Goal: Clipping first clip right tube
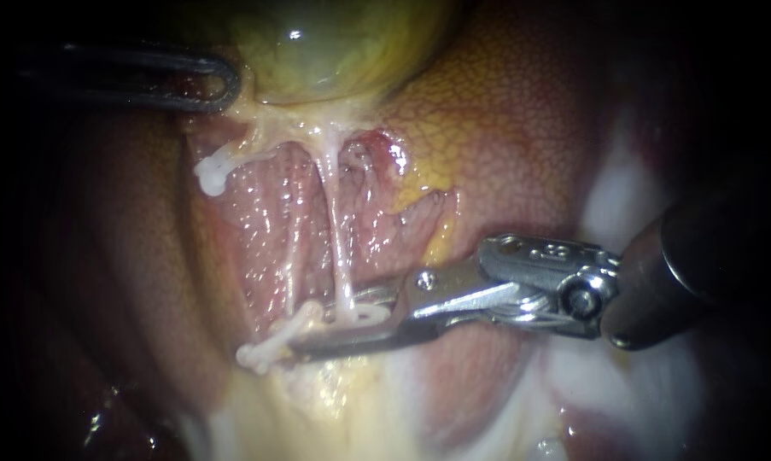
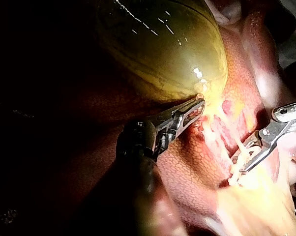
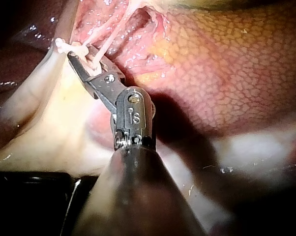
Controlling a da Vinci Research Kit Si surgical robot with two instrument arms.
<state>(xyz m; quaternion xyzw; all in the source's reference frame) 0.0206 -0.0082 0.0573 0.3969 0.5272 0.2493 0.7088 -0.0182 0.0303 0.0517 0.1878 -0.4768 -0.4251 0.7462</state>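
The pale right tube (image 1: 338, 230) runs down from the gallbladder (image 1: 334, 43) into the jaws of my right instrument (image 1: 325, 323). These metal jaws stand on either side of the tube's lower end, open, with a white clip (image 1: 365, 315) close by. The right wrist view shows the same jaws (image 3: 78, 58) with the tube (image 3: 104, 46) crossing them. My left instrument (image 1: 223, 90) is at the gallbladder's neck, its dark looped jaws shut on tissue there. In the left wrist view those jaws (image 2: 198, 106) grip just under the green gallbladder (image 2: 162, 44).
Two white clips sit to the left of the right tube, an upper clip (image 1: 210, 175) and a lower clip (image 1: 270, 346). Raw pink tissue lies between them. Mottled liver (image 1: 505, 128) surrounds the site, with pale yellow fat (image 1: 334, 401) below.
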